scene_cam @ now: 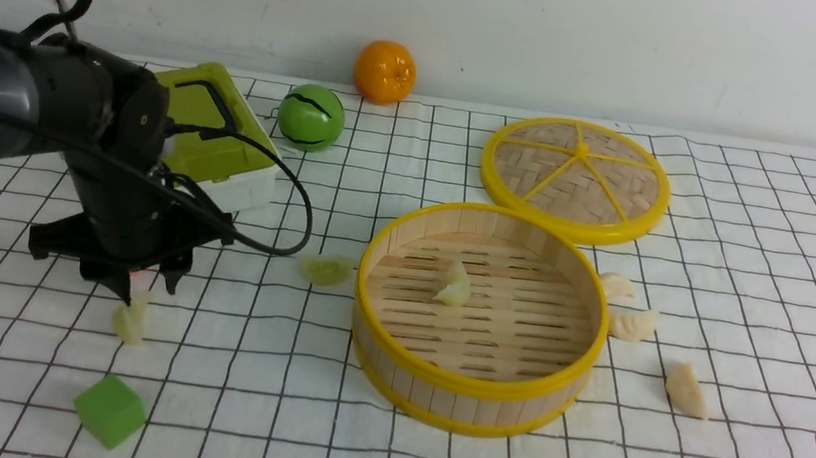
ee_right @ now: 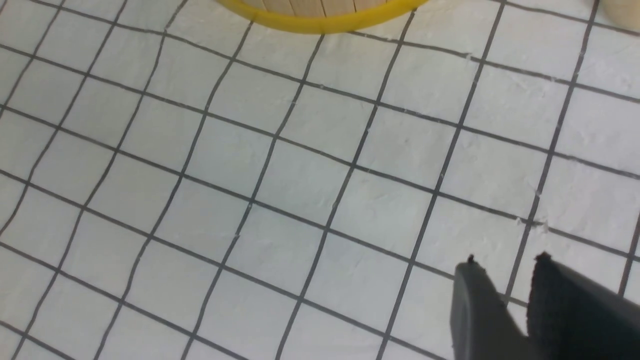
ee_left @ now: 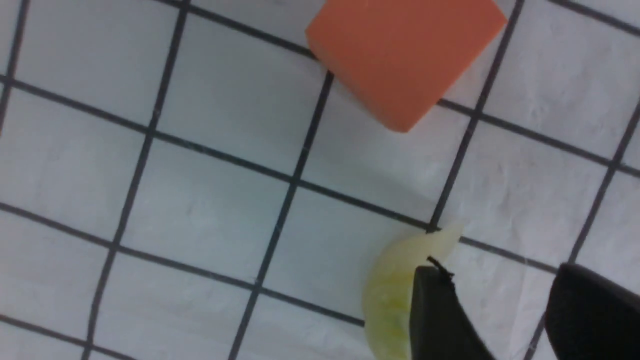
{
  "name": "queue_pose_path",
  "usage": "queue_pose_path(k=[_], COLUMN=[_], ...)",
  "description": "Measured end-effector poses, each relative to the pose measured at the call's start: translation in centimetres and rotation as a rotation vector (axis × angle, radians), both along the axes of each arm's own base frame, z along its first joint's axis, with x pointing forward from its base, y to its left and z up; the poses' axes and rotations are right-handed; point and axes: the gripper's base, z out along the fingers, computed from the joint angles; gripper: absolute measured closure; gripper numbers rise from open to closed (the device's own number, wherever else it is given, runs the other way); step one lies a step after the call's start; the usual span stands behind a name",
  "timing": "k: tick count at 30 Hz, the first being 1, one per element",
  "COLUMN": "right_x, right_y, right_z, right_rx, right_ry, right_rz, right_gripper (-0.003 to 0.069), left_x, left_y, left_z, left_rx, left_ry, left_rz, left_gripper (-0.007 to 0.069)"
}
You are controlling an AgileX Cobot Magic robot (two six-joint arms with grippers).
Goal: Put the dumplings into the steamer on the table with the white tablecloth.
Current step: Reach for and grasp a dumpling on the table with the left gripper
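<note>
The steamer (scene_cam: 469, 395) stands mid-table on the white tablecloth (scene_cam: 317, 438) with one pale dumpling (scene_cam: 454, 286) on its slats. A green dumpling (scene_cam: 326, 270) lies left of it, and three cream dumplings (scene_cam: 632, 324) lie to its right. My left gripper (scene_cam: 149, 289) is down at another green dumpling (scene_cam: 130, 319). In the left wrist view that dumpling (ee_left: 387, 295) sits on the outer side of one finger (ee_left: 435, 315). The left gripper (ee_left: 500, 280) is open with only cloth between the jaws. My right gripper (ee_right: 507, 272) hovers open by a narrow gap, empty, at the table's front right, well away from the steamer.
The woven lid (scene_cam: 576, 176) lies behind the steamer. An orange cube (ee_left: 405, 55) sits close ahead of the left gripper, and a green cube (scene_cam: 110, 410) lies nearer the front. A green-and-white box (scene_cam: 223, 138), a green ball (scene_cam: 311, 118) and an orange (scene_cam: 384, 72) stand at the back.
</note>
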Motion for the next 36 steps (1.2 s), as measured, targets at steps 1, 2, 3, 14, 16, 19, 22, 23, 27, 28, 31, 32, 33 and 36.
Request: queue_pose_path(k=[1,2,3,14,16,19,22,23,27,28,31,32,33,36], right_x=[0.0,0.0,0.0,0.0,0.0,0.0,0.0,0.0,0.0,0.0,0.0,0.0,0.0,0.0], right_y=[0.0,0.0,0.0,0.0,0.0,0.0,0.0,0.0,0.0,0.0,0.0,0.0,0.0,0.0], right_z=[0.0,0.0,0.0,0.0,0.0,0.0,0.0,0.0,0.0,0.0,0.0,0.0,0.0,0.0], right_rx=[-0.001,-0.001,-0.001,-0.002,-0.002,-0.002,-0.004,-0.004,-0.005,-0.005,-0.005,-0.005,-0.005,-0.005], right_ry=[0.000,0.000,0.000,-0.001,-0.001,-0.001,-0.001,-0.001,-0.002,-0.002,-0.002,-0.002,-0.002,-0.002], right_rz=[0.000,0.000,0.000,0.002,0.002,0.002,0.003,0.003,0.004,0.004,0.004,0.004,0.004,0.004], right_gripper=[0.0495,0.0495,0.0495,0.0491,0.0489,0.0487,0.0487,0.0487,0.0487,0.0487,0.0487,0.0487,0.0487,0.0487], left_x=[0.0,0.0,0.0,-0.2,-0.3,-0.4,-0.4,-0.4,-0.1,0.0,0.3,0.4,0.5,0.7], left_y=[0.1,0.2,0.2,0.5,0.6,0.8,0.8,0.8,0.8,0.8,0.7,0.7,0.7,0.6], left_z=[0.0,-0.1,-0.1,0.5,1.2,2.6,3.5,3.5,2.1,1.7,0.1,-0.2,-0.7,-1.5], left_rx=[-0.001,-0.001,-0.001,0.032,0.040,0.054,0.058,0.058,0.052,0.050,0.052,0.052,0.051,0.050], left_ry=[0.003,0.004,0.004,0.024,0.023,-0.002,-0.016,-0.017,0.015,0.024,0.060,0.065,0.070,0.086], left_rz=[0.006,0.011,0.013,-0.023,-0.029,-0.037,-0.042,-0.042,-0.008,0.003,0.013,0.016,0.021,0.031], left_gripper=[0.0330,0.0349,0.0354,0.0373,0.0373,0.0371,0.0358,0.0347,0.0328,0.0326,0.0330,0.0335,0.0344,0.0375])
